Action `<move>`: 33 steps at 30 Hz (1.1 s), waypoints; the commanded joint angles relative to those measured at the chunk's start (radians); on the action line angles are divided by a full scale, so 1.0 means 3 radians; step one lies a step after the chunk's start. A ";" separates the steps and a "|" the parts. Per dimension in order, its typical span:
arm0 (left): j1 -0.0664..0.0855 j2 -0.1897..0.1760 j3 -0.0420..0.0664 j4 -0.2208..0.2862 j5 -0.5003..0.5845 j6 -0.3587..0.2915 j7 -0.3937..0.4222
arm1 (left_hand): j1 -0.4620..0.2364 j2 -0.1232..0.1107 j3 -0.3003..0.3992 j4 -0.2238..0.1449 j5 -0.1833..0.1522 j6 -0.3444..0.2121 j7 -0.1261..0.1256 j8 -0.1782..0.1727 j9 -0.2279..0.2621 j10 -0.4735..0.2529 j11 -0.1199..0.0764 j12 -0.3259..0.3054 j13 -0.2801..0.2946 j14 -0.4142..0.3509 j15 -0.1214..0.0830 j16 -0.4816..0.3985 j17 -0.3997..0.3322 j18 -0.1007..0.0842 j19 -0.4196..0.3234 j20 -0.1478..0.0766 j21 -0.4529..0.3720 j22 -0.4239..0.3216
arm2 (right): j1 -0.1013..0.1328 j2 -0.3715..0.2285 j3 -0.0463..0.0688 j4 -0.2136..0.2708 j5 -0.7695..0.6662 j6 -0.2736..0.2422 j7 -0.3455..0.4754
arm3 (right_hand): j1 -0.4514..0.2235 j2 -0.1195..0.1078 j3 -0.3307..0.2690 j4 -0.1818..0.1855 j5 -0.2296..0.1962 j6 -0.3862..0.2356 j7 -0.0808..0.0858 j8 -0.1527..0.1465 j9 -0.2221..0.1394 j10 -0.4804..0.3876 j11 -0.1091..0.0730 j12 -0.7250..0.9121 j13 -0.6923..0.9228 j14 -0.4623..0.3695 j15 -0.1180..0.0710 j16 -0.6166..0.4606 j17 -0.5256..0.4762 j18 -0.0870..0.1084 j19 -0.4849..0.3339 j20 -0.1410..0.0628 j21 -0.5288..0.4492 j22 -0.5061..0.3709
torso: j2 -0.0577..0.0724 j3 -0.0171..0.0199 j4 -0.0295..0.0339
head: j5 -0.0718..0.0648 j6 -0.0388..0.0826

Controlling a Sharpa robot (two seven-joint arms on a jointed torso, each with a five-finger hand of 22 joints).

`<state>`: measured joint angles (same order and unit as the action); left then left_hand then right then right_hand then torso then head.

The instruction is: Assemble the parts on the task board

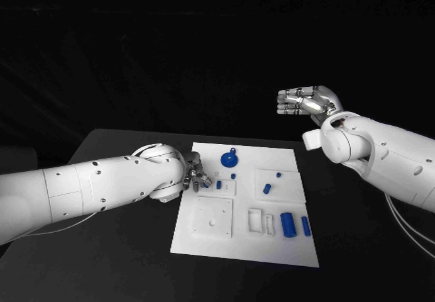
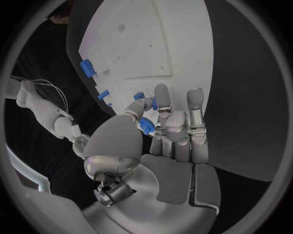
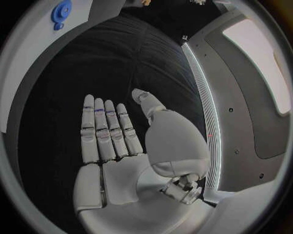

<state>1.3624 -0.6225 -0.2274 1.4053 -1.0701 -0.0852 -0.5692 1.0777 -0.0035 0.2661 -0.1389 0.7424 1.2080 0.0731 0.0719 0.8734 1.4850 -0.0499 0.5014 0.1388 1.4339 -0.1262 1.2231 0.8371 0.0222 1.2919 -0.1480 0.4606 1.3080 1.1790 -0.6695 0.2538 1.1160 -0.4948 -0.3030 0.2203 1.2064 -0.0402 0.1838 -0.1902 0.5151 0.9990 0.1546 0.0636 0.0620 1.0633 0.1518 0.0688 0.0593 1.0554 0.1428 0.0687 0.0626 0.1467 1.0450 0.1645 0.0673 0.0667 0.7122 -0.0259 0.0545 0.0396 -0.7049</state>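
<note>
A: Your left hand (image 2: 160,127) pinches a small blue part (image 2: 145,126) over the task board's (image 1: 288,251) left edge.

B: Loosen and it drops. Your right hand (image 1: 307,100), flat-fingered and empty, hangs well beyond the board.

black table (image 1: 118,264) — dark matte top | background — dark room beyond its far edge

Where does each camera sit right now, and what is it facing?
Head view: above, looking down at the white task board; both arms show.
Left wrist view: behind the left hand, which pinches a small blue part over the board.
Right wrist view: behind the raised, empty right hand, facing the black cloth beyond the table.
Head and right wrist views share the round blue disc part.
</note>
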 commanded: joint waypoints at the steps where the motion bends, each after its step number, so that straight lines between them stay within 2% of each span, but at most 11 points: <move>1: -0.0071 0.0020 -0.0044 0.0026 -0.0010 0.0189 -0.0039 | 0.0017 0.0014 0.0182 -0.0203 -0.0029 0.0393 -0.0323 -0.0010 -0.0149 0.0107 -0.0075 0.0029 0.0006 0.0014 -0.0016 0.0015 0.0015 -0.0013 -0.0020 -0.0006 0.0021 0.0066 | 0.0001 0.0003 0.0002 0.0001 -0.0029 0.0056 0.0034 | 0.0000 0.0031 -0.0015 0.0000 0.0006 -0.0027 0.0004 -0.0010 -0.0004 -0.0031 -0.0004 -0.0014 -0.0003 -0.0013 0.0011 -0.0019 -0.0005 0.0020 -0.0027 -0.0002 0.0013 -0.0003 | 0.0001 0.0002 0.0002 | -0.0005 0.0000; 9: -0.0072 0.0019 -0.0044 0.0026 -0.0019 0.0202 -0.0036 | 0.0019 0.0004 0.0141 -0.0192 -0.0115 0.0442 -0.0339 -0.0007 -0.0129 0.0108 -0.0078 0.0098 0.0025 0.0027 -0.0011 0.0079 0.0095 -0.0006 -0.0017 0.0005 0.0031 0.0065 | 0.0001 0.0004 0.0002 -0.0002 -0.0028 0.0060 0.0036 | 0.0000 0.0031 -0.0018 0.0003 0.0012 -0.0033 0.0005 -0.0010 -0.0004 -0.0037 -0.0002 -0.0015 -0.0003 -0.0019 0.0013 -0.0020 -0.0005 0.0020 -0.0034 -0.0001 0.0012 -0.0004 | 0.0000 0.0004 0.0001 | -0.0005 -0.0007; 13: -0.0072 0.0025 -0.0044 0.0017 -0.0029 0.0218 -0.0038 | 0.0032 -0.0007 0.0090 -0.0155 -0.0215 0.0462 -0.0354 -0.0002 -0.0033 0.0108 -0.0083 0.0171 0.0043 0.0028 -0.0011 0.0110 0.0129 -0.0005 -0.0013 0.0010 0.0034 0.0064 | 0.0001 0.0004 0.0002 -0.0001 -0.0027 0.0062 0.0038 | 0.0002 0.0031 -0.0019 0.0003 0.0013 -0.0033 0.0006 -0.0010 -0.0004 -0.0038 -0.0001 -0.0014 -0.0003 -0.0022 0.0014 -0.0019 -0.0005 0.0020 -0.0036 0.0000 0.0012 -0.0003 | 0.0000 0.0004 -0.0001 | -0.0005 -0.0011; 29: -0.0072 0.0036 -0.0044 0.0011 -0.0046 0.0297 -0.0038 | 0.0058 -0.0003 0.0053 -0.0080 -0.0308 0.0525 -0.0386 -0.0005 0.0225 0.0106 -0.0099 0.0326 0.0116 0.0035 -0.0007 0.0149 0.0072 0.0001 -0.0007 0.0025 0.0054 0.0065 | 0.0001 0.0007 0.0002 -0.0008 -0.0025 0.0069 0.0042 | -0.0003 0.0034 -0.0023 0.0010 0.0030 -0.0037 0.0006 -0.0011 -0.0005 -0.0043 0.0000 -0.0014 -0.0003 -0.0026 0.0016 -0.0019 -0.0005 0.0020 -0.0043 0.0003 0.0012 -0.0003 | 0.0001 0.0004 0.0001 | -0.0007 -0.0015; 33: -0.0072 0.0038 -0.0044 0.0012 -0.0050 0.0316 -0.0032 | 0.0059 0.0023 0.0042 -0.0067 -0.0391 0.0552 -0.0395 -0.0004 0.0274 0.0105 -0.0103 0.0357 0.0136 0.0037 -0.0004 0.0175 0.0060 0.0003 -0.0007 0.0031 0.0063 0.0065 | 0.0000 0.0010 0.0002 -0.0012 -0.0025 0.0070 0.0043 | -0.0003 0.0034 -0.0023 0.0011 0.0032 -0.0037 0.0005 -0.0010 -0.0005 -0.0044 0.0000 -0.0014 -0.0003 -0.0028 0.0016 -0.0020 -0.0006 0.0020 -0.0044 0.0003 0.0012 -0.0004 | 0.0001 0.0003 0.0001 | -0.0006 -0.0017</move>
<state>1.3610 -0.6179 -0.2272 1.4034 -1.0975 -0.0701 -0.5693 1.0872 -0.0075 0.2657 -0.1494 0.6272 1.2081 0.0731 0.0723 0.9534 1.4887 -0.0534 0.6052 0.1790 1.4378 -0.1296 1.2734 0.8561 0.0223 1.2884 -0.1446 0.4763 1.3075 1.1789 -0.6678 0.2538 1.1125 -0.4956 -0.2982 0.2213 1.2053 -0.0391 0.1811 -0.1875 0.5191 0.9954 0.1582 0.0636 0.0620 1.0561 0.1519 0.0688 0.0595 1.0521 0.1461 0.0687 0.0626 0.1466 1.0379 0.1644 0.0673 0.0668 0.7125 -0.0247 0.0544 0.0374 -0.7098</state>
